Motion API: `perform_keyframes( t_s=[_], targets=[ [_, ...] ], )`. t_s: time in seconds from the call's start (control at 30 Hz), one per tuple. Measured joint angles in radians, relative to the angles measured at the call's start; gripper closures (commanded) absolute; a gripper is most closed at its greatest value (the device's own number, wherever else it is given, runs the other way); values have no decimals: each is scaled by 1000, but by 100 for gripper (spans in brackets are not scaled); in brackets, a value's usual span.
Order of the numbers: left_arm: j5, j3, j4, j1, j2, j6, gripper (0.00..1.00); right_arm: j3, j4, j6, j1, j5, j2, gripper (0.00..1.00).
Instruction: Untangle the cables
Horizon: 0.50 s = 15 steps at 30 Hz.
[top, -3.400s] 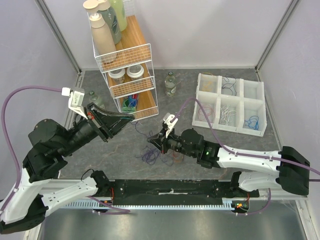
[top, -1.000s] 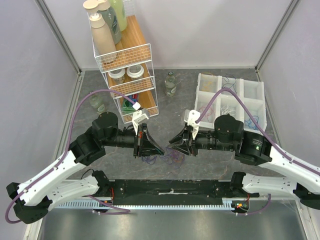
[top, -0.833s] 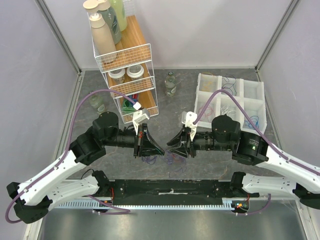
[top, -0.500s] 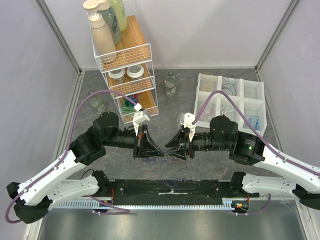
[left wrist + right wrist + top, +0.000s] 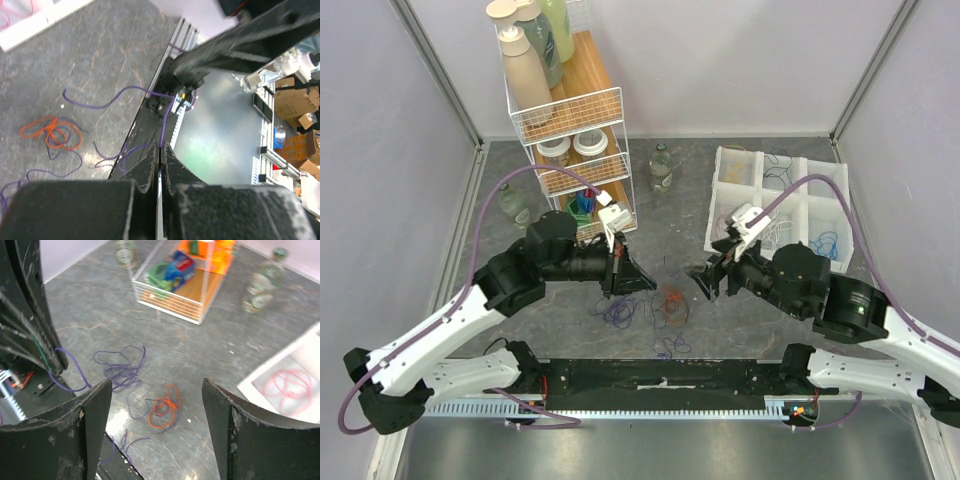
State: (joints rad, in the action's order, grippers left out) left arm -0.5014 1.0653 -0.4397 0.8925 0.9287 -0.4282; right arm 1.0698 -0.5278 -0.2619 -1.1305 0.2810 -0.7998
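A purple cable [image 5: 163, 125] is pinched between the closed fingers of the left gripper [image 5: 160, 150]. The right gripper [image 5: 156, 385] is spread wide, holding nothing. An orange cable [image 5: 165, 412] lies on the table [image 5: 225, 340] between both grippers, beside loose purple loops [image 5: 122, 370]

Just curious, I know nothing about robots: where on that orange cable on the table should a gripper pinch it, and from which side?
Probably the middle of the orange cable, where its loops cross and bunch: more to pinch than one flat strand. It lies flat on the table, so come straight down with the open right gripper, clear of the purple cables beside it.
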Motion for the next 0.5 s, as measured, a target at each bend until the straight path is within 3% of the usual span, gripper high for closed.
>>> perform_keyframes(
  t_s=[0.27, 0.5],
  targets=[
    [-62, -227, 80, 3, 144, -73, 98, -40, -193, -206, 1, 211, -27, 18],
    [-109, -454, 270, 98, 309, -219, 98, -278, -202, -406, 1, 74, -75, 18]
  ],
)
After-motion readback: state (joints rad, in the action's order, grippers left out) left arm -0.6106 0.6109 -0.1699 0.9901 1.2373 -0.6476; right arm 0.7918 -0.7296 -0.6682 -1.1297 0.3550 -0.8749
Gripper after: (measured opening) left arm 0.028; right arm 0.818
